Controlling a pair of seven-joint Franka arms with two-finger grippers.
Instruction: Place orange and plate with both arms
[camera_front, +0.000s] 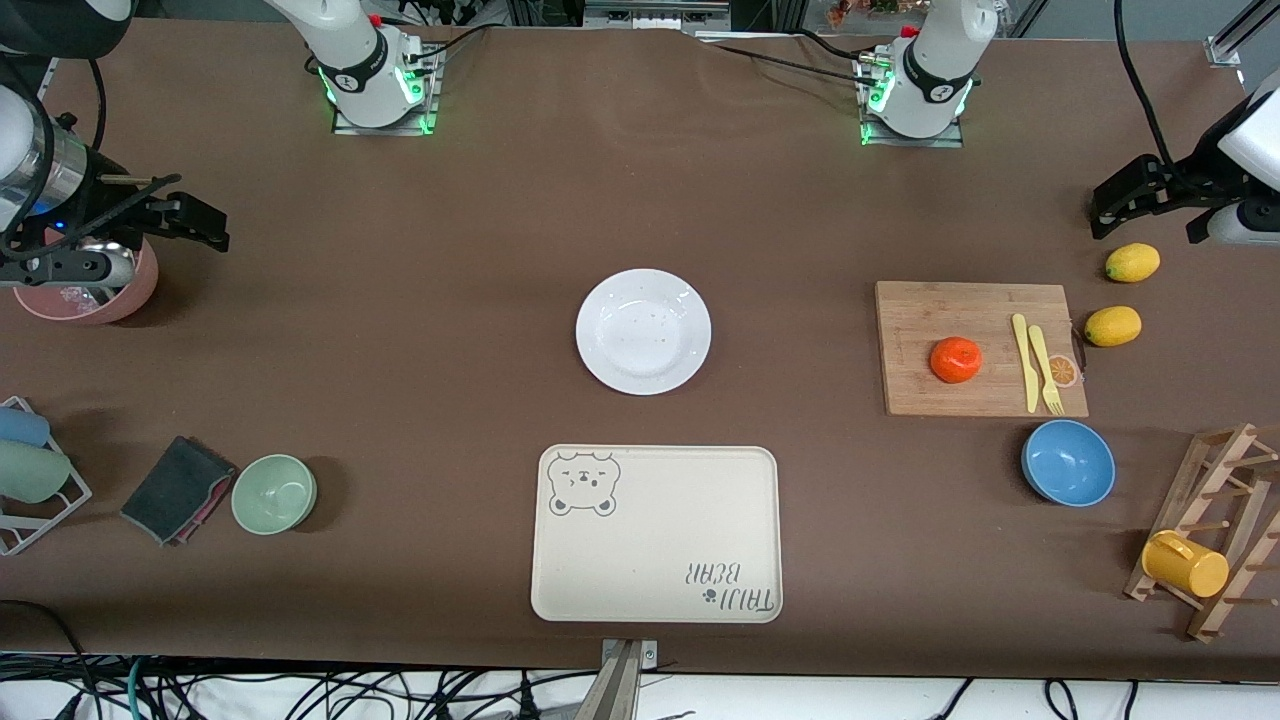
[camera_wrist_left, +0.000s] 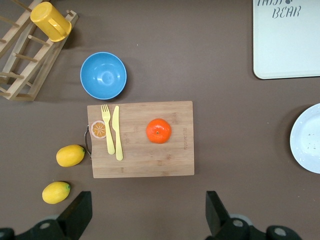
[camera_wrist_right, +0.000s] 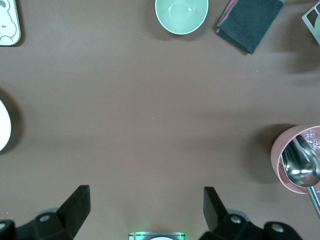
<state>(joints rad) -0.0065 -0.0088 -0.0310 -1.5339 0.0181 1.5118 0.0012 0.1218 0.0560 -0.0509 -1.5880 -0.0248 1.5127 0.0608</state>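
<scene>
The white plate sits mid-table, just farther from the front camera than the cream tray; its edge also shows in the left wrist view. The orange rests on a wooden cutting board toward the left arm's end, and the left wrist view shows the orange too. My left gripper hangs open and empty over bare table beside the board and the lemons, its jaws wide. My right gripper hangs open and empty over the right arm's end, by a pink bowl.
Bear-print tray near the front edge. Yellow knife and fork on the board. Two lemons, blue bowl, wooden rack with yellow cup. Pink bowl with spoon, green bowl, dark cloth, wire rack.
</scene>
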